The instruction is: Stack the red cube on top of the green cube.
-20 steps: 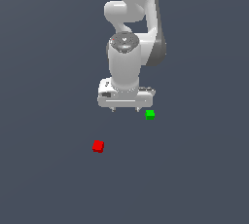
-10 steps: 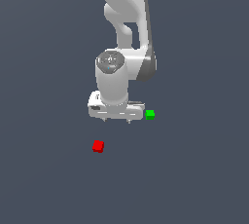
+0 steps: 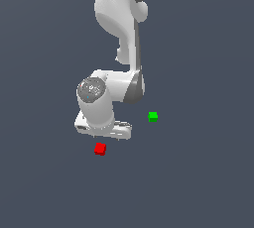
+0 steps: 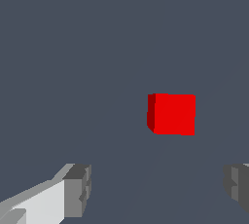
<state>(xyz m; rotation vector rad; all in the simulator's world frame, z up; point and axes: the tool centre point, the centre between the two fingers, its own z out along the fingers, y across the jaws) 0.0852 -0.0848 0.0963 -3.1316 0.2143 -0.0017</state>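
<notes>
Dark grey bench [image 3: 208, 182] carrying two cubes. Gripper [image 4: 155, 189], jaws spread wide and empty, hangs just above the red cube [image 3: 100, 148], which lies free on the bench; the green cube [image 3: 153, 117] sits well apart, toward the exterior view's right.

Both renders are evenly and softly lit, with no cast shadows seen on the dark grey ground. Gentle shading is shown on the white arm [image 3: 119, 19]. Edges are rendered slightly soft and blocky; no glare is seen.
</notes>
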